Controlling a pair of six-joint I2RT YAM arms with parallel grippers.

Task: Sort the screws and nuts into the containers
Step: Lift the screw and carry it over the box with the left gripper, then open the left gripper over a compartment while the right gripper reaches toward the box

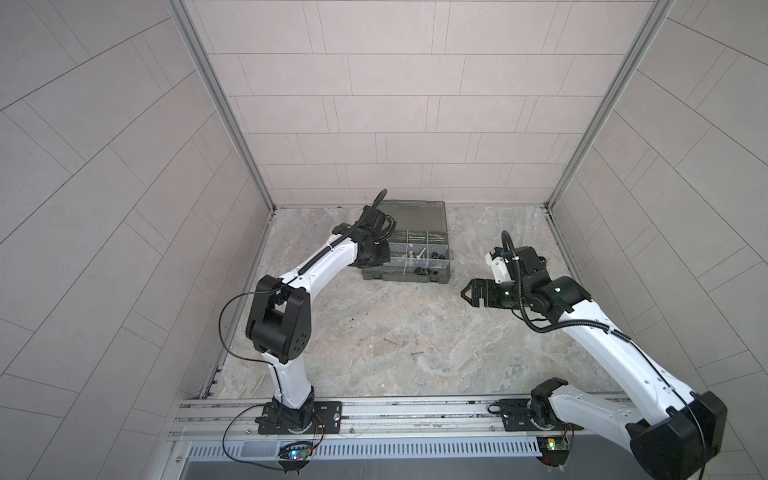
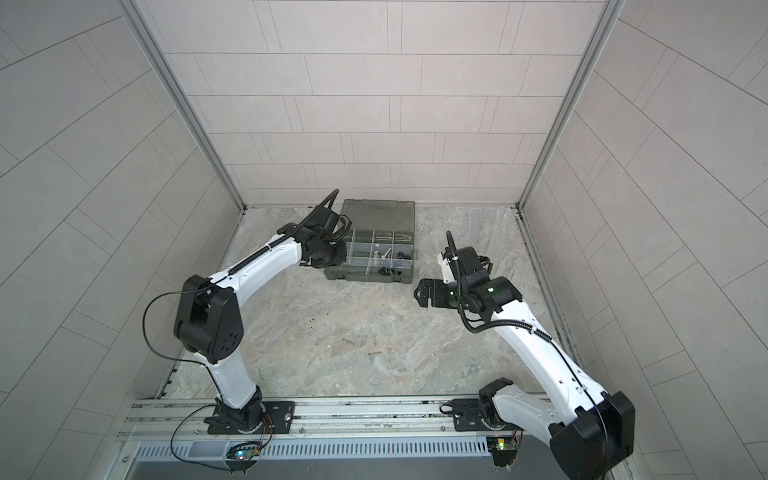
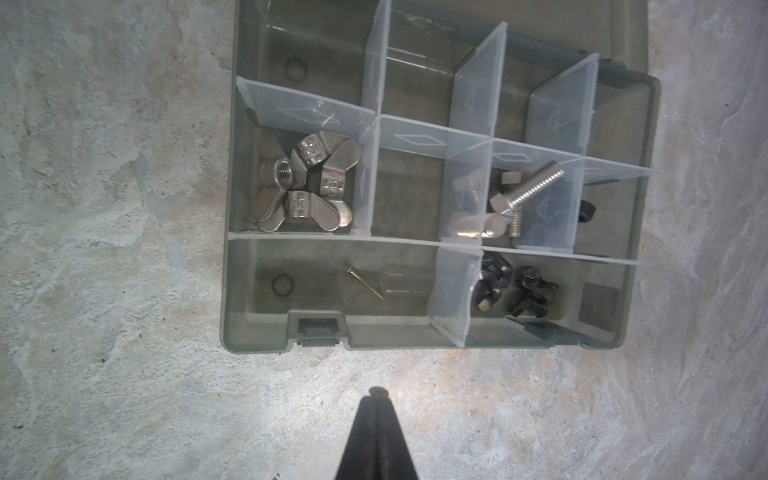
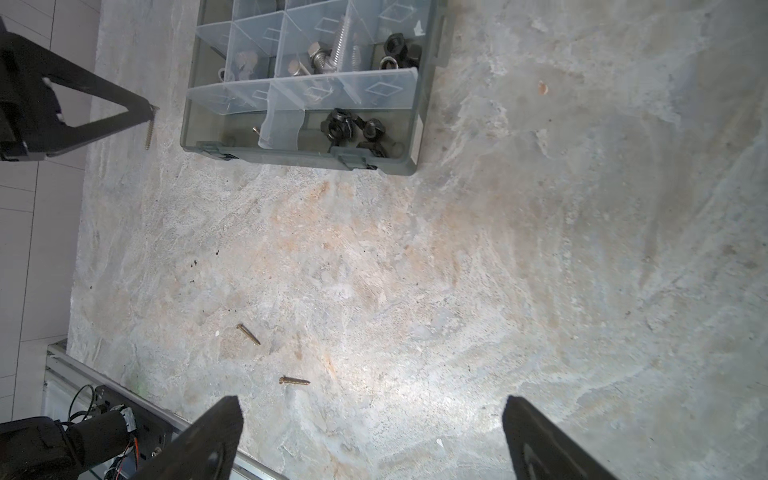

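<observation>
left pincer (image 3: 377, 401) pinches a thin threaded brass screw (image 4: 150, 129) — right pincer (image 4: 372, 403) spread over mottled stone tabletop (image 4: 540, 249)

1. Robot lab test cell, not anybody's home: tile-print panel walls (image 1: 374, 104) on aluminium posts (image 1: 225, 108) box in a marble-look tabletop (image 1: 415, 332).
2. Left arm (image 1: 316, 266) and right arm (image 1: 602, 345) are bolted to a metal rail (image 1: 415, 409).
3. Bare circuit board (image 1: 296, 453) with loose wires out front (LEDs lit).
4. Hardware organiser case (image 1: 407, 275) on top.
</observation>
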